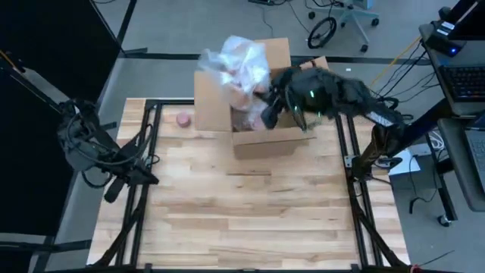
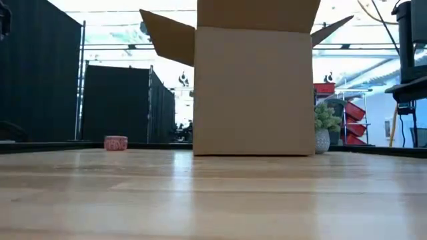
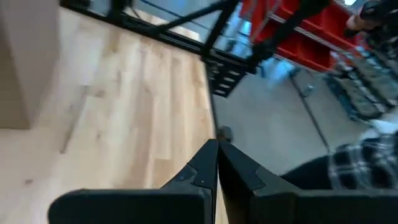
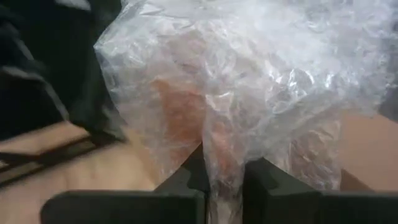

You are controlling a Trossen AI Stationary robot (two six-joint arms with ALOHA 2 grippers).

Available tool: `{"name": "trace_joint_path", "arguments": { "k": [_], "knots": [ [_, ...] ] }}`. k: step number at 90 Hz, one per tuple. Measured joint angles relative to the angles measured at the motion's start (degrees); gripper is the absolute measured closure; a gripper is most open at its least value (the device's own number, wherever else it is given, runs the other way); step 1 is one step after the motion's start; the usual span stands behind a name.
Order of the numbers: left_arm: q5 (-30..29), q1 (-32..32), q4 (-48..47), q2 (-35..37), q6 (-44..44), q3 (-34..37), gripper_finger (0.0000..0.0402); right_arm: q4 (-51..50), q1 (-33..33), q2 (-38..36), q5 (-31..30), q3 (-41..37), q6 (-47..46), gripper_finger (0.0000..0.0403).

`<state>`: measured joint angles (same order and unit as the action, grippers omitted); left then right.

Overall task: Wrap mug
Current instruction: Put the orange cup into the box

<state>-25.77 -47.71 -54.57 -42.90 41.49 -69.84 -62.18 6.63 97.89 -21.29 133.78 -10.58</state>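
One hand at work: right hand (image 1: 267,114) over the box (image 1: 258,140), at 12 o'clock on the worktop (image 1: 250,212), pinching wrap (image 4: 249,93) around the pinkish mug (image 4: 186,118). Step: packing; lowering next. Left hand (image 3: 216,163), closed, empty, at 9.

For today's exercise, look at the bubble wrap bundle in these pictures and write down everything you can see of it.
The bubble wrap bundle is clear, crinkled plastic film, glossy with white highlights, bunched loosely around something pinkish-orange. In the high view it sits over the open top of the cardboard box at the table's far edge. The right gripper is shut on a gathered fold of the film. What is inside cannot be made out.
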Motion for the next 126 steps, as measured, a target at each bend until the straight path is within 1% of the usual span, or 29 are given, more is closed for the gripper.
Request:
{"name": "trace_joint_path", "arguments": {
  "k": [12,20,29,38,49,55,60,65,77,86,94,108,119,126],
  "knots": [
    [-2.17,3.32,-0.22,-0.14,-0.35,0.0,0.0402,-0.89,8.61,-0.07,8.43,-1.53,5.37,0.0378],
    [-3.22,5.5,-0.26,-0.1,1.22,0.02,0.0402,-0.91,13.6,-0.08,12.35,-4.19,8.61,0.0378],
    [-3.32,7.34,-0.57,-0.76,0.9,0.16,0.0402,-0.13,17.6,-0.07,16.59,-8.24,11.4,0.0378],
    [-3.33,8.94,-0.27,-1.76,0.18,1.35,0.0402,2.65,19.42,-0.07,20.19,-13.03,12.81,0.0378],
    [-3.56,10.71,-0.03,-2.72,3.85,3.07,0.0402,3.56,20.23,-0.11,20.5,-18.81,11.56,0.0378],
    [-4.62,11.33,0.06,-2.85,6.39,3.67,0.0402,6.57,20.49,-0.77,20.52,-22.61,11.84,0.0378],
    [-5.03,11.76,-0.09,-2.85,7.63,3.78,0.0402,10.26,21.17,-1.83,21.98,-26.23,10.56,0.0378],
    [-5.22,12.2,0.27,-2.9,7.7,3.8,0.0402,14.0,21.67,-3.16,23.28,-30.45,8.94,0.0378],
    [-5.81,13.24,0.59,-2.92,7.73,3.82,0.0402,23.73,22.32,-5.81,23.1,-41.39,6.29,0.0378],
    [-6.05,14.06,0.49,-3.23,7.44,3.82,0.0402,31.83,22.29,-6.9,22.44,-47.65,4.1,0.0378],
    [-6.07,14.64,-0.48,-3.26,7.26,3.85,0.0402,36.65,22.29,-6.92,21.44,-52.7,3.16,0.0378],
    [-6.04,14.74,-0.46,-3.22,6.17,3.85,0.0402,43.8,22.45,-6.7,18.43,-59.76,-0.51,0.0378],
    [-6.04,14.71,-0.46,-3.22,5.99,3.85,0.0402,46.88,22.69,-6.8,17.83,-64.39,-0.8,0.0378],
    [-6.04,14.71,-0.46,-3.21,5.96,3.85,0.0402,50.83,22.67,-7.12,18.16,-67.37,-1.48,0.0378]
  ]
}}
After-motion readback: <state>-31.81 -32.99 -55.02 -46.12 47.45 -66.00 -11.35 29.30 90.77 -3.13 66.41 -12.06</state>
